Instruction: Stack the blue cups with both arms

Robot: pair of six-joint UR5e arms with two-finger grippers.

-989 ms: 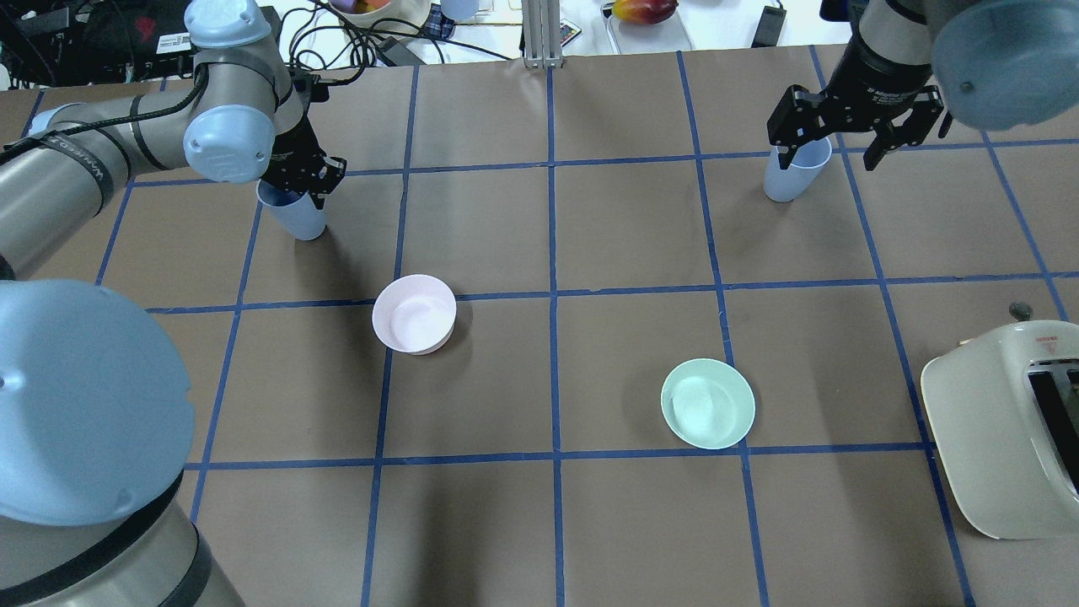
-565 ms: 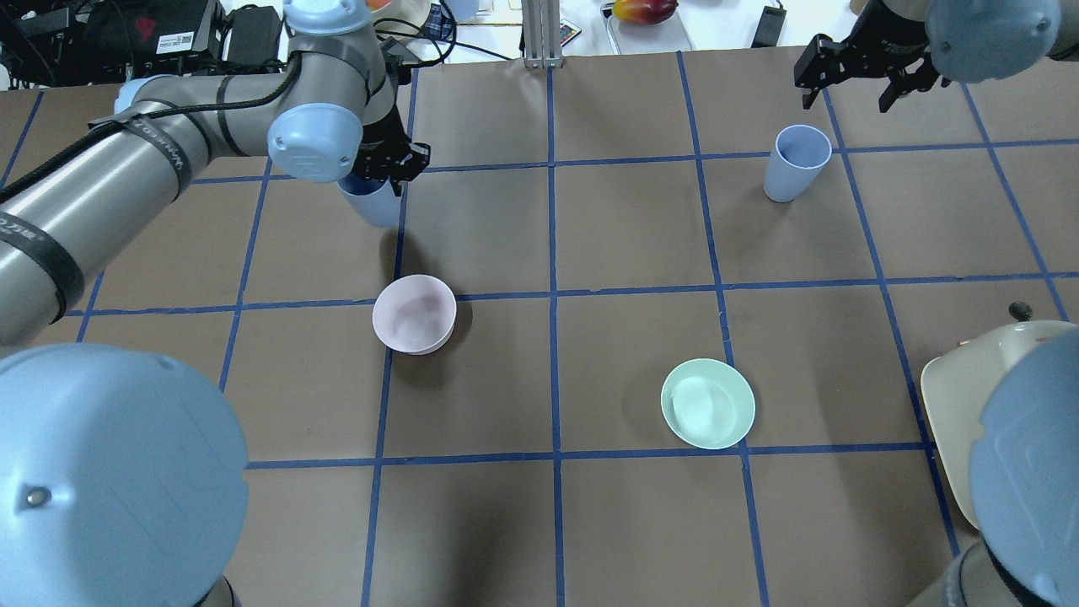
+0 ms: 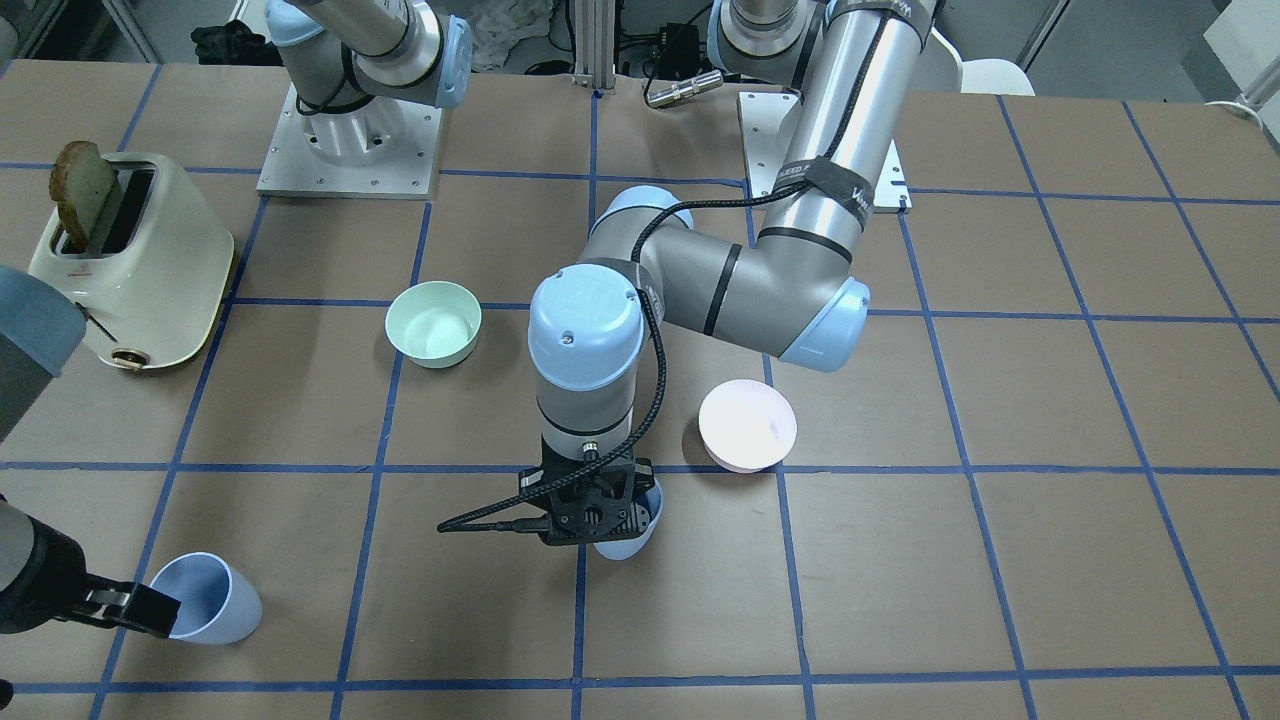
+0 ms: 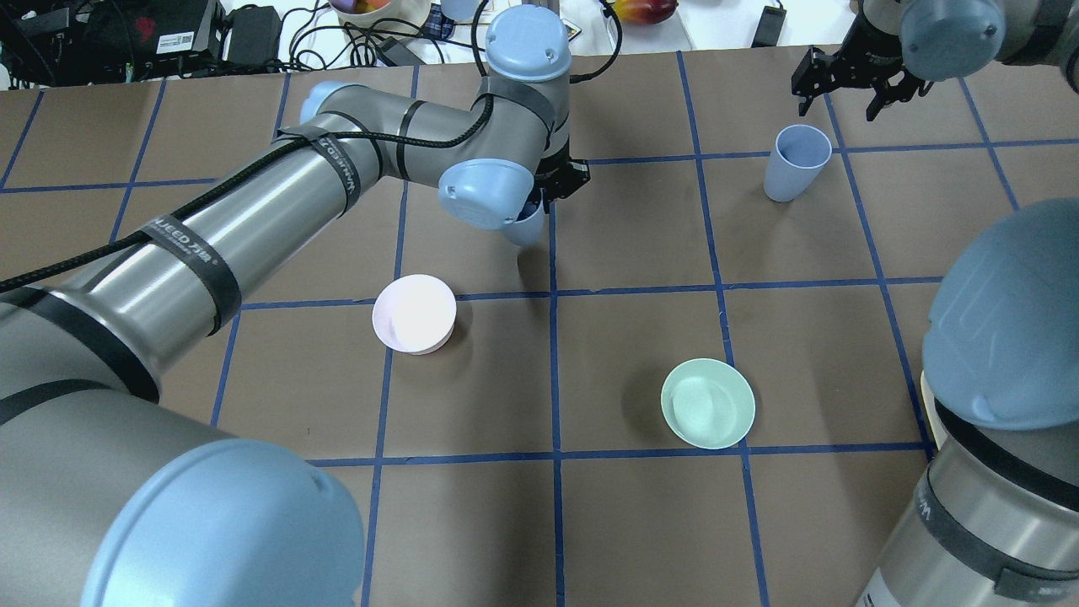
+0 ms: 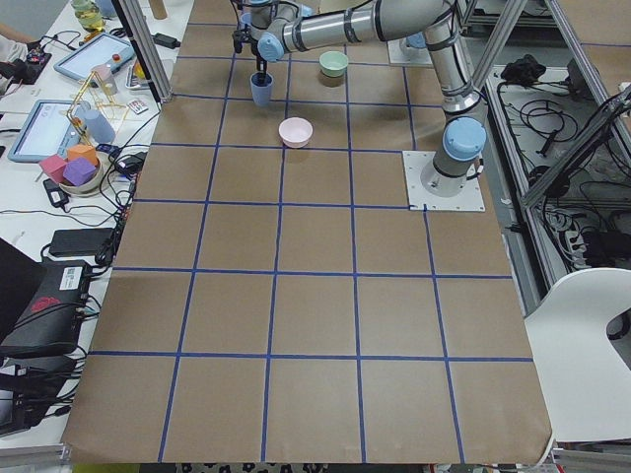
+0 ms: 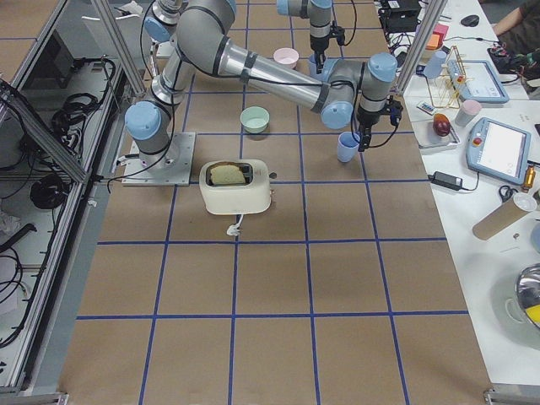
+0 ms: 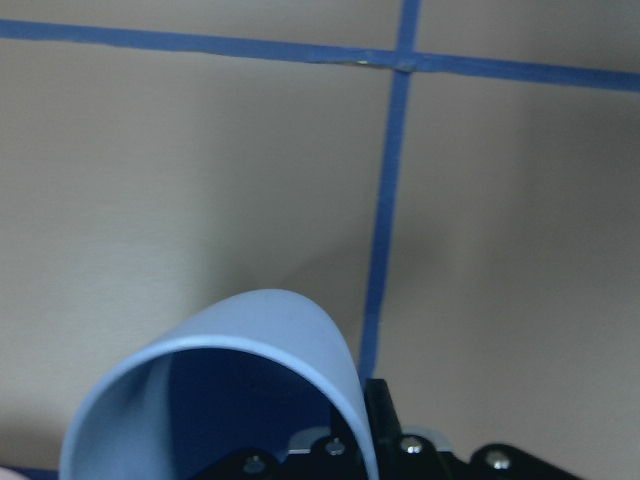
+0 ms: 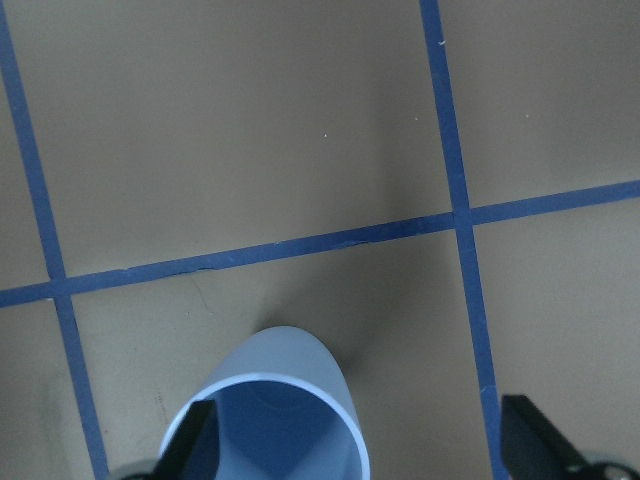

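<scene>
My left gripper (image 4: 552, 181) is shut on one blue cup (image 4: 527, 223) at its rim and holds it over the far middle of the table; the cup also shows in the front view (image 3: 632, 532) and fills the bottom of the left wrist view (image 7: 230, 400). The second blue cup (image 4: 797, 162) stands upright and free on the table at the far right, and shows too in the front view (image 3: 205, 598). My right gripper (image 4: 843, 88) is open and empty, raised just beyond that cup, whose rim lies between its fingers (image 8: 535, 430) in the right wrist view.
A pale pink bowl (image 4: 414, 314) sits left of centre and a mint-green bowl (image 4: 707, 403) right of centre, both nearer the robot than the cups. A cream toaster (image 3: 140, 270) holding a bread slice stands to the right of the mint-green bowl.
My left arm has carried its blue cup rightward from the far left to the table's middle. My right gripper has come down near the other cup and drawn back toward the far edge.
</scene>
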